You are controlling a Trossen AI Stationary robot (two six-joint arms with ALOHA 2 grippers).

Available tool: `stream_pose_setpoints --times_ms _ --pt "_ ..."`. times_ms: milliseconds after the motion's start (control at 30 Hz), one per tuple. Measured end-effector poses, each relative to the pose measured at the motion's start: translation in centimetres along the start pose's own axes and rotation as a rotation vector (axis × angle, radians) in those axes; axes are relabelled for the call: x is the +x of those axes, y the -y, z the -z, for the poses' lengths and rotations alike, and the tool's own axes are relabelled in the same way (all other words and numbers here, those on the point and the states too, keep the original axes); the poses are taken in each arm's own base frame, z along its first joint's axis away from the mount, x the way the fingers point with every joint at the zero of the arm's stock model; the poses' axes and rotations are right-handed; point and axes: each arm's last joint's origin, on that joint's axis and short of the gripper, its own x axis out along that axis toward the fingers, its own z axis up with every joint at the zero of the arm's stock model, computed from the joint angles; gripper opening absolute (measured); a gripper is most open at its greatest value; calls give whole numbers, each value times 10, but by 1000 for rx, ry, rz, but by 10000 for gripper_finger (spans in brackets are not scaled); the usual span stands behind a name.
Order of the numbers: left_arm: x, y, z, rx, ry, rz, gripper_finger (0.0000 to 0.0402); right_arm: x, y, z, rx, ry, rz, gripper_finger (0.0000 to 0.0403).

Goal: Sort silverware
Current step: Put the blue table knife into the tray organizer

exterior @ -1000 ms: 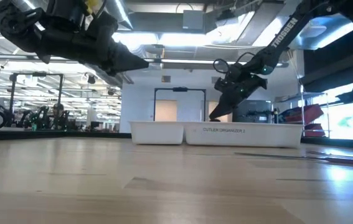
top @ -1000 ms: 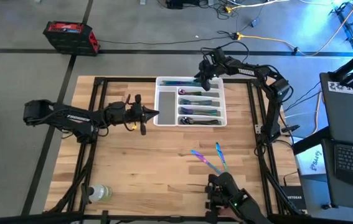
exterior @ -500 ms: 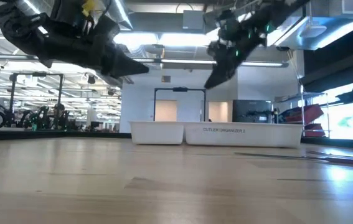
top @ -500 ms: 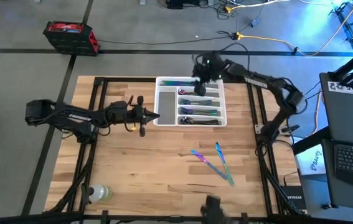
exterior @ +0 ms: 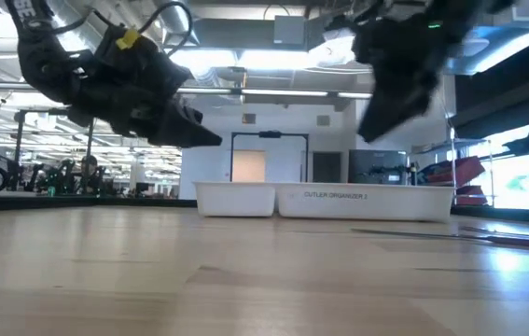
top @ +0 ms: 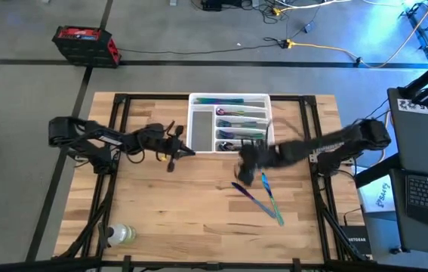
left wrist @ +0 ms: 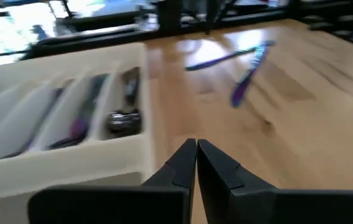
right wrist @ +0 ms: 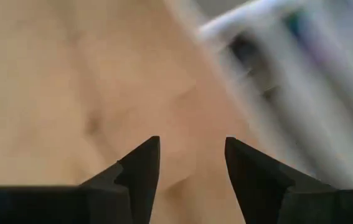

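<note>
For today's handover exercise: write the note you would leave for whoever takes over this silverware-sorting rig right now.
Left gripper: shut, empty, coming down above the table beside the white tray.
Right gripper: open, empty, above the bare table near the tray's front edge.
Done: most silverware lies in the tray's compartments.
Left: a few loose pieces lie on the table in front of the tray; pick them up and sort them in.

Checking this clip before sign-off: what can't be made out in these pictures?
- Right claw, high view: motion blur smears it, so its height over the table is unclear.
- Tray, right wrist view: blurred; contents unreadable.
- Tray contents, low view: hidden behind the tray wall.
- Loose silverware, high view: too small to tell fork, spoon or knife.
- Left claw: shut, beside the tray.
</note>
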Motion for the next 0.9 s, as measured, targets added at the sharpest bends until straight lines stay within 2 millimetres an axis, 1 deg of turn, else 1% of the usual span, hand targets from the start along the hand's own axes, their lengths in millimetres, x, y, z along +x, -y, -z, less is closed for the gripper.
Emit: stream_pose_setpoints --times_ms 67,167,267,367,500,567,667,767,900 --pt "3 4 0 36 9 61 0 7 -12 28 11 -17 -39 166" --pt "10 10 -2 113 13 100 0 10 -23 66 51 2 -4 166" --pt "16 13 -6 133 9 84 0 4 -34 93 64 51 10 166" --pt "24 20 -12 145 -7 36 0 3 -41 115 40 42 14 166" --pt "35 35 -23 224 -15 34 0 7 -47 132 7 24 21 166" --pt "42 43 -27 226 -19 40 2 11 -50 141 1 -1 26 166" --pt "53 53 -27 211 -48 33 10 16 -53 152 -25 -22 30 166" --pt "65 65 -26 192 -69 30 22 20 -55 158 -43 -4 48 166" --pt "77 80 -29 164 -78 31 38 25 -55 161 -56 11 66 159"
